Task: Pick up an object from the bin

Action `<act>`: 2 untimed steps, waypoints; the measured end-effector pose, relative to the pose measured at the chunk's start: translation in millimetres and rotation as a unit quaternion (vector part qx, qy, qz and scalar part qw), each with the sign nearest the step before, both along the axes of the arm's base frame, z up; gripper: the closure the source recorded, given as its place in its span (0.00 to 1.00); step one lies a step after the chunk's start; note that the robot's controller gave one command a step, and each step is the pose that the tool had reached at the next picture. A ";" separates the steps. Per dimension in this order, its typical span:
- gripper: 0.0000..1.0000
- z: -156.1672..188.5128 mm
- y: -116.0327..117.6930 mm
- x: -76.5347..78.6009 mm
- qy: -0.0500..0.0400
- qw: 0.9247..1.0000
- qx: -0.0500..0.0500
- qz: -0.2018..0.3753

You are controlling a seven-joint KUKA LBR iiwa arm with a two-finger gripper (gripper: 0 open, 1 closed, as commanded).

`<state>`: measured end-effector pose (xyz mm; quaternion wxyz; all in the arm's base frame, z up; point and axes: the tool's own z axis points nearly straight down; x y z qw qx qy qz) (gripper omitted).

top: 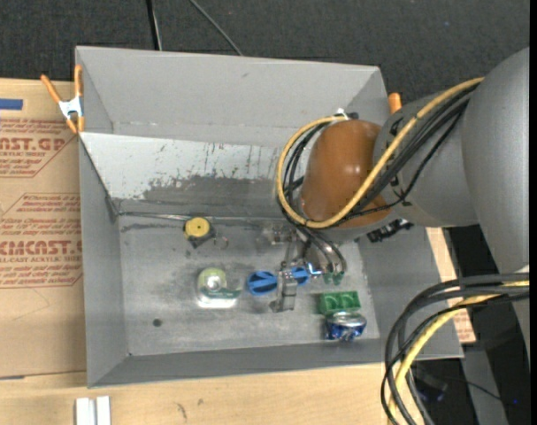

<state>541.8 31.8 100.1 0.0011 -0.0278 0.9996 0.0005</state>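
Pale wooden bench (250,383) shows along the bin's (206,87) near rim. Beyond its far rim lies dark, speckled grey floor (356,16), crossed by a thin black cable (150,11).

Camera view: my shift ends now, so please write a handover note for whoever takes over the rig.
End effector is low at the blue piece on the floor of the bin; its grip cannot be told. Green block and crumpled blue item lie toward the view's right of it, pale round thing and yellow disc toward the left. Nothing visibly lifted; grasp and lift remain.
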 end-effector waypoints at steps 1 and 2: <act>0.00 14.6 3.2 -13.9 0.001 0.993 0.000 -0.121; 0.00 -32.9 -3.3 -30.2 0.004 0.986 -0.001 -0.164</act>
